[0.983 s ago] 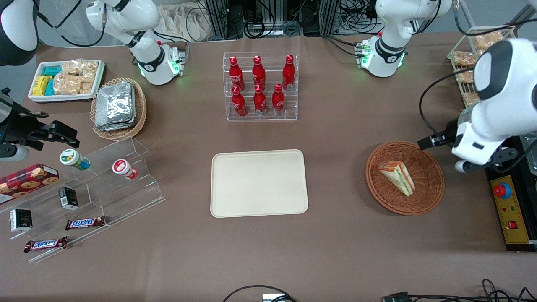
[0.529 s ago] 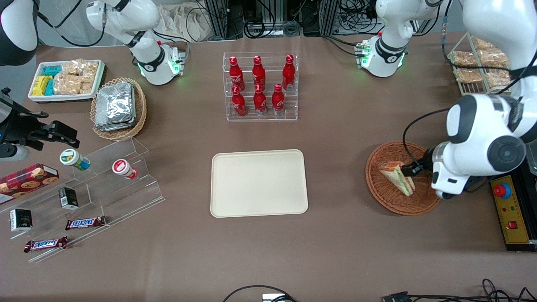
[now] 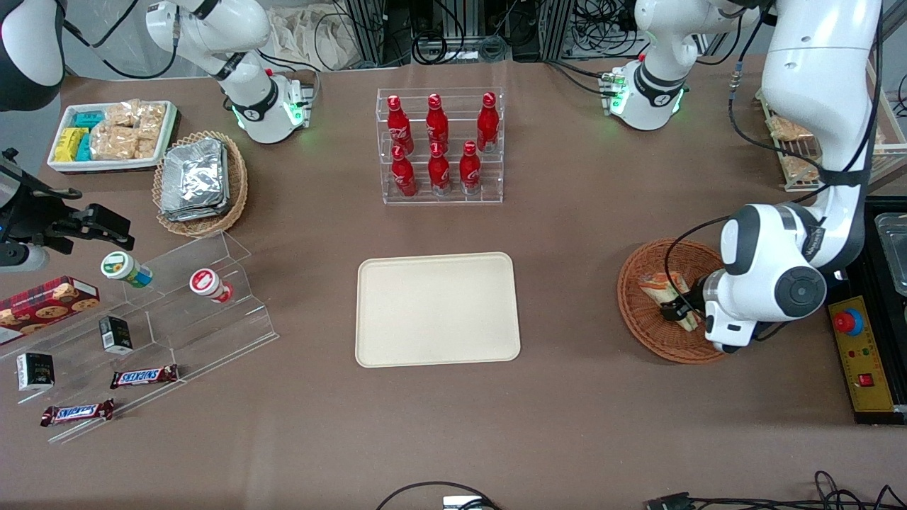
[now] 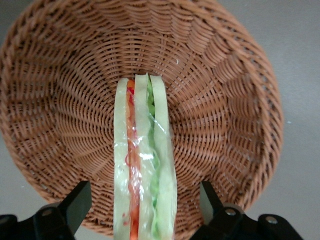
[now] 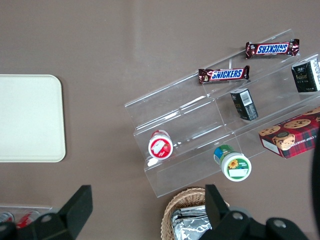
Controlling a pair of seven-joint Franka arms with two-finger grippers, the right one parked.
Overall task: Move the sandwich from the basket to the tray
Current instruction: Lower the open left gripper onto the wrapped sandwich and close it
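Note:
The sandwich (image 3: pixel 659 289) lies in the round reddish-brown basket (image 3: pixel 641 315) toward the working arm's end of the table. In the left wrist view the sandwich (image 4: pixel 143 165) stands on edge, with white bread and orange-red and green filling under clear wrap, inside the basket (image 4: pixel 60 100). My gripper (image 3: pixel 677 312) is low over the basket and open. Its two black fingers (image 4: pixel 75 205) stand one on each side of the sandwich with gaps, not touching it. The cream tray (image 3: pixel 437 309) lies empty at the table's middle and also shows in the right wrist view (image 5: pixel 27 118).
A clear rack of red bottles (image 3: pixel 439 145) stands farther from the camera than the tray. An oval wicker basket of foil packets (image 3: pixel 198 180), a white snack bin (image 3: pixel 110 134) and a clear stepped shelf (image 3: pixel 149 333) lie toward the parked arm's end. A control box (image 3: pixel 861 361) sits beside the basket.
The left arm has swung in and come down over the basket. The open gripper now straddles the sandwich. The sandwich and basket have not moved.

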